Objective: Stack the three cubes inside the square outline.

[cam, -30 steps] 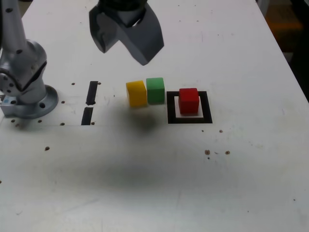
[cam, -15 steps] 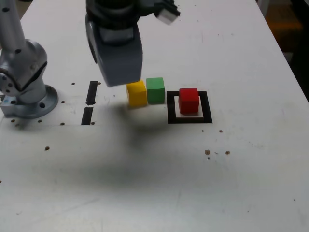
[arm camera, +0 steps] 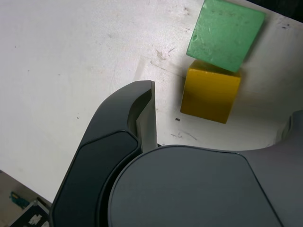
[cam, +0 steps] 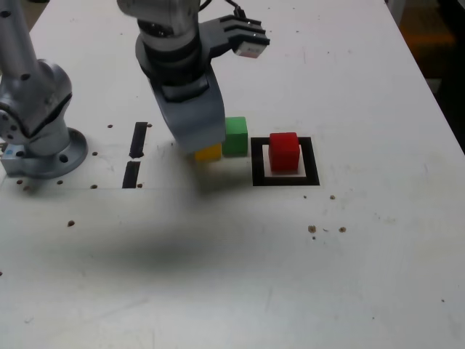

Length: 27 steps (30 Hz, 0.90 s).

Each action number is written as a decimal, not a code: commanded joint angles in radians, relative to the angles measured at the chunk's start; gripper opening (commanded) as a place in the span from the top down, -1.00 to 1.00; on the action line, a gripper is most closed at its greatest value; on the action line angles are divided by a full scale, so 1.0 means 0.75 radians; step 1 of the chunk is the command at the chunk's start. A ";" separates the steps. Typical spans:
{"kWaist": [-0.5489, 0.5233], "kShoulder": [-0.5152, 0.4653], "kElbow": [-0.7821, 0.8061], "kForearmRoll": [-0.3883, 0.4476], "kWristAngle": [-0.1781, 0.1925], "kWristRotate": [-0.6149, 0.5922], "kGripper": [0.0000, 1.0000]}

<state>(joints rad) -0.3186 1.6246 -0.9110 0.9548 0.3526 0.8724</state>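
My wide-open, empty jaws [arm camera: 220, 106] must straddle only the yellow solid cube [arm camera: 210, 92], avoiding the green solid cube [arm camera: 226, 34]!

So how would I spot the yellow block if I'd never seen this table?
Find the thick black square outline on the table in the exterior view. Just off its left side is the green block, and beside that, further left, the yellow one. It's the only yellow block, partly hidden behind the tool.
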 commanded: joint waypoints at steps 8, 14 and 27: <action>-0.021 0.120 -0.050 0.049 0.027 0.003 -0.99; -0.023 0.161 -0.079 0.070 0.034 0.006 -1.00; -0.031 0.228 -0.100 0.081 0.022 0.007 -0.82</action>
<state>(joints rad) -0.3401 1.7868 -0.9787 1.0161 0.3729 0.8773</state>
